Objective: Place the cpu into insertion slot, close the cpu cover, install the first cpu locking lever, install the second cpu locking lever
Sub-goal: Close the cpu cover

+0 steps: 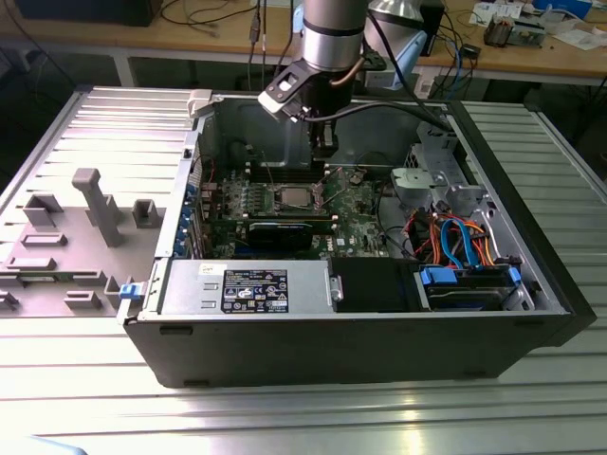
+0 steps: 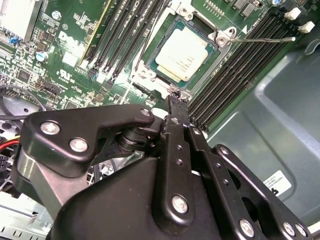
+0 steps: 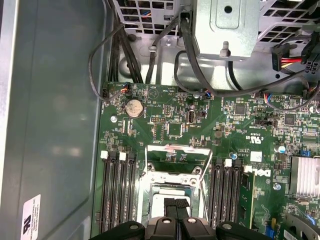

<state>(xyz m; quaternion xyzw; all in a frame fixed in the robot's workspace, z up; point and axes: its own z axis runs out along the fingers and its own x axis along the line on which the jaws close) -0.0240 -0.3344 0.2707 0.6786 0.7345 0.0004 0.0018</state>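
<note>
Silver cpu (image 2: 184, 54), green motherboard (image 3: 210, 112), black claw (image 3: 176, 205), blue and orange cables (image 1: 457, 233)

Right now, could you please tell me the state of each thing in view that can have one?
cpu: seated in the insertion slot.
insertion slot: filled, uncovered.
cpu cover: open, swung up.
locking lever: unlatched, sticking out.
gripper: shut, just over the cpu.
computer case: side open.

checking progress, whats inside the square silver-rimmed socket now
A small flat square chip with a dull silver top lies inside the socket. What is beneath the chip is covered; in the first wrist view the black gripper hides part of it.
</note>
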